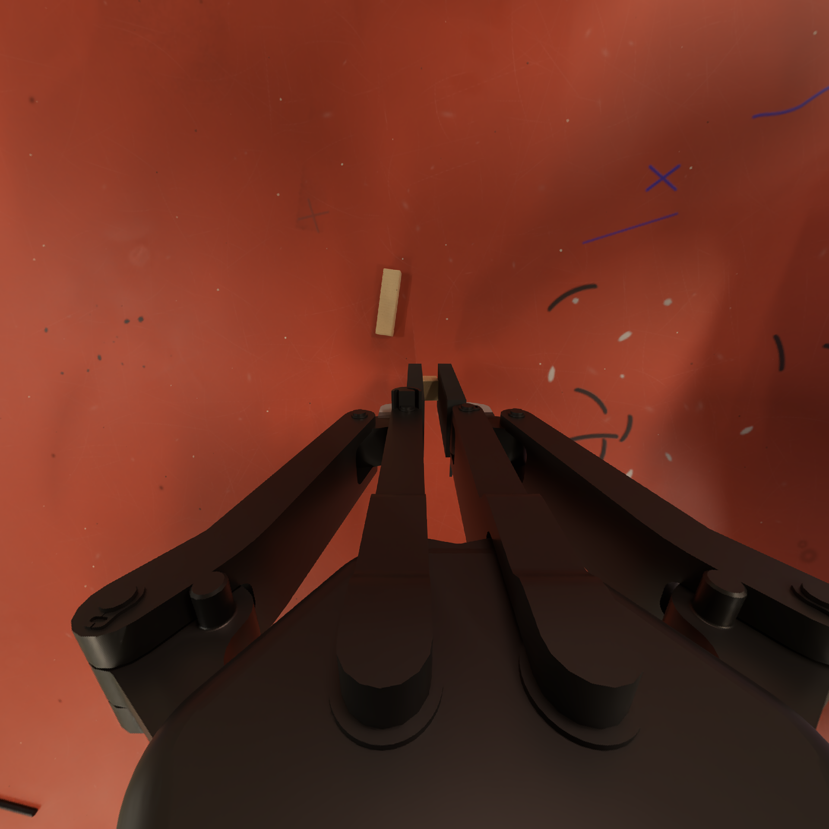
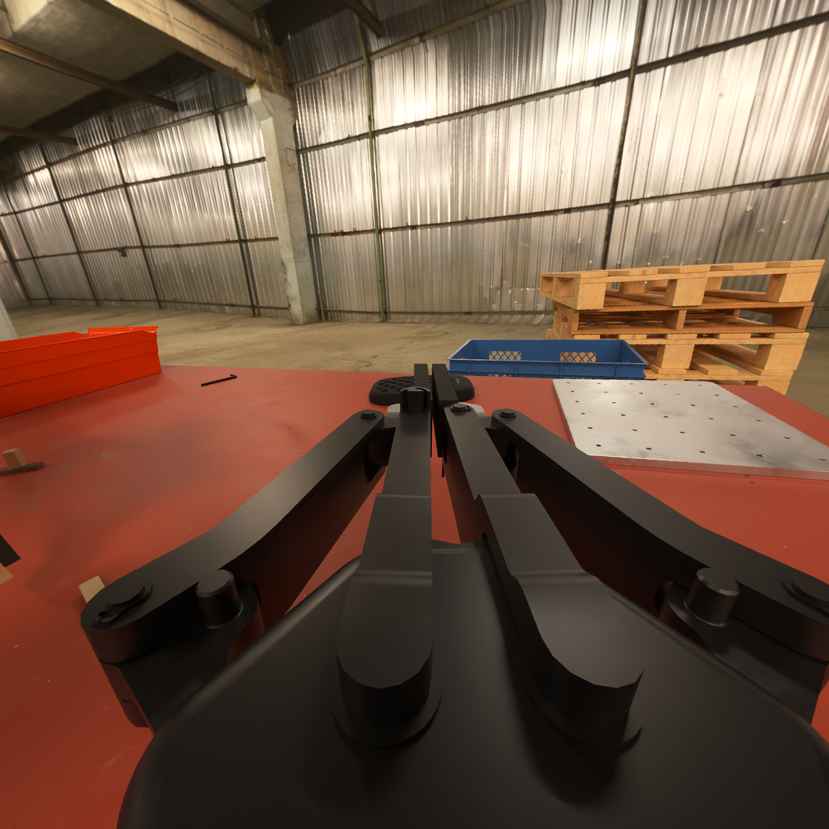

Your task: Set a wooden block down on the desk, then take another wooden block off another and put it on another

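In the left wrist view my left gripper (image 1: 429,374) points down at the red desk (image 1: 224,359) and is shut on a small pale wooden block (image 1: 429,386), held above the surface. A long pale wooden block (image 1: 388,302) lies flat on the desk just beyond and left of the fingertips. In the right wrist view my right gripper (image 2: 430,377) is shut and empty, held level above the desk (image 2: 269,448). At the far left a small wooden block (image 2: 12,457) stands on a dark flat block (image 2: 22,469). Another pale block (image 2: 92,587) peeks out by the gripper's left link.
An orange bin (image 2: 76,363) sits at the desk's far left, a black hex key (image 2: 219,380) near it. A black perforated pad (image 2: 390,388) lies ahead of the right gripper. A drilled metal plate (image 2: 673,421) lies to the right. A blue crate (image 2: 545,356) and stacked pallets (image 2: 682,318) stand beyond.
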Controlling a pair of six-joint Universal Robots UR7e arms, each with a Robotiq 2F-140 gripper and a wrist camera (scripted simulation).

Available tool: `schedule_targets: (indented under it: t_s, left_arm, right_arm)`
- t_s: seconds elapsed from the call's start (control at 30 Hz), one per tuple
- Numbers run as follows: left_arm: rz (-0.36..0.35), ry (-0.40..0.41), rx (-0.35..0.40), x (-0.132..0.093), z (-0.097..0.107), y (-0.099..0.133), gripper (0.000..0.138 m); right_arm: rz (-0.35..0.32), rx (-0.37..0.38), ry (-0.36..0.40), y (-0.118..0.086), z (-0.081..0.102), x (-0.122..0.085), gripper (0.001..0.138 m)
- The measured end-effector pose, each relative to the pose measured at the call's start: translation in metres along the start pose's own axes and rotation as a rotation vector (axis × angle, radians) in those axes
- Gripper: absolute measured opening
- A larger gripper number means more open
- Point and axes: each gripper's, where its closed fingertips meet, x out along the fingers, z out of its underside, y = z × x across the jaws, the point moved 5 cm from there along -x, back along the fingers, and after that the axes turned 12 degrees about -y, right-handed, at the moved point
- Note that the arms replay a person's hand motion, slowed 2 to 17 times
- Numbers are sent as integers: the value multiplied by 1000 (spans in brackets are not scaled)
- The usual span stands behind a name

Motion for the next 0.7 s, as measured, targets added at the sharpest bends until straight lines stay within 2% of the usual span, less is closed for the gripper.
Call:
schedule_targets:
  t_s: [0.3,0.7]
  left_arm:
    - [-1,-40,22,14,-6,-3,10]
    - [-26,-61,18,21,-7,-10,10]
  right_arm:
    - [-4,-5,1,-1,0,0,3]
    - [-11,-7,-3,-2,0,0,3]
